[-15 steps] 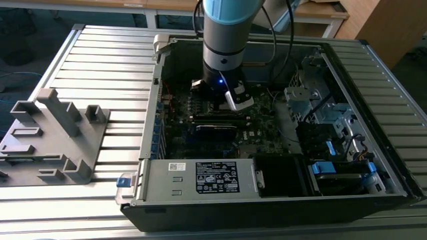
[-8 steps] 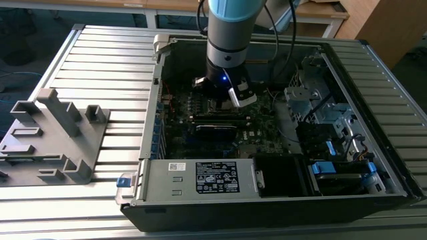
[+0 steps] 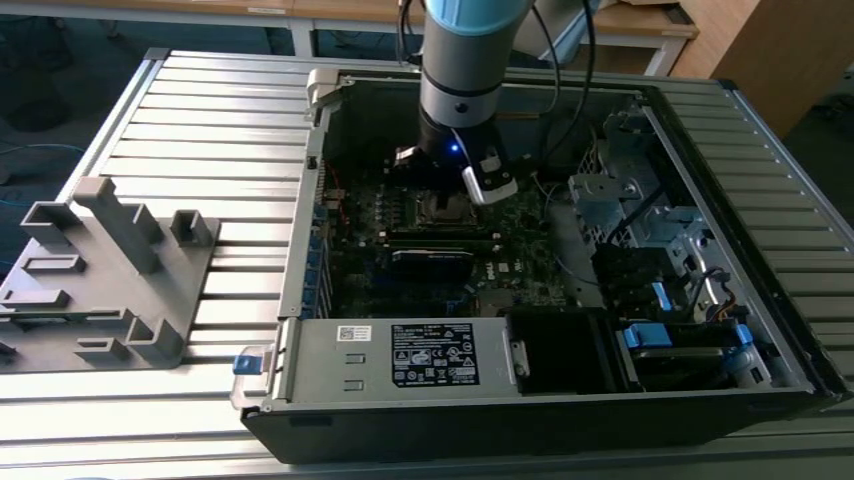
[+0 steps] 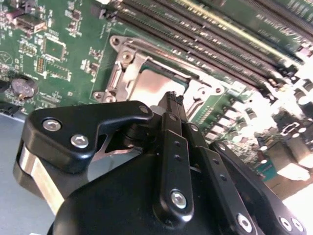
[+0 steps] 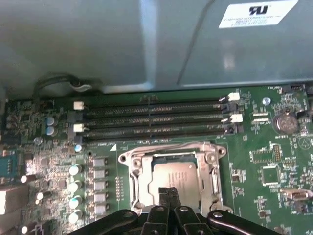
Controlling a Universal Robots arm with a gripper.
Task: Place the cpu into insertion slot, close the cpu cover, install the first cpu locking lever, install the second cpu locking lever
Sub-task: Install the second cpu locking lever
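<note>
Black gripper fingers pressed together, tips meeting, nothing clamped between them; seen in both wrist views. Tips hang just above the small flat square cpu with dull grey metal top, near its edge. Cpu sits inside the insertion slot, the small square socket with silvery metal rim on the dark green motherboard. Thin silvery cpu cover frame with square window lies flat around the chip, chip top showing through the window. Locking levers hard to tell apart from the frame. Beyond the socket, four long black memory slots with white end clips run parallel. Round silver coin battery beside them. Past those, grey metal case wall. In the exterior view, open grey computer case lies on a ribbed metal table; grey arm reaches down at 12 o'clock, gripper over the socket. Grey plastic fixture at 9 o'clock.
</note>
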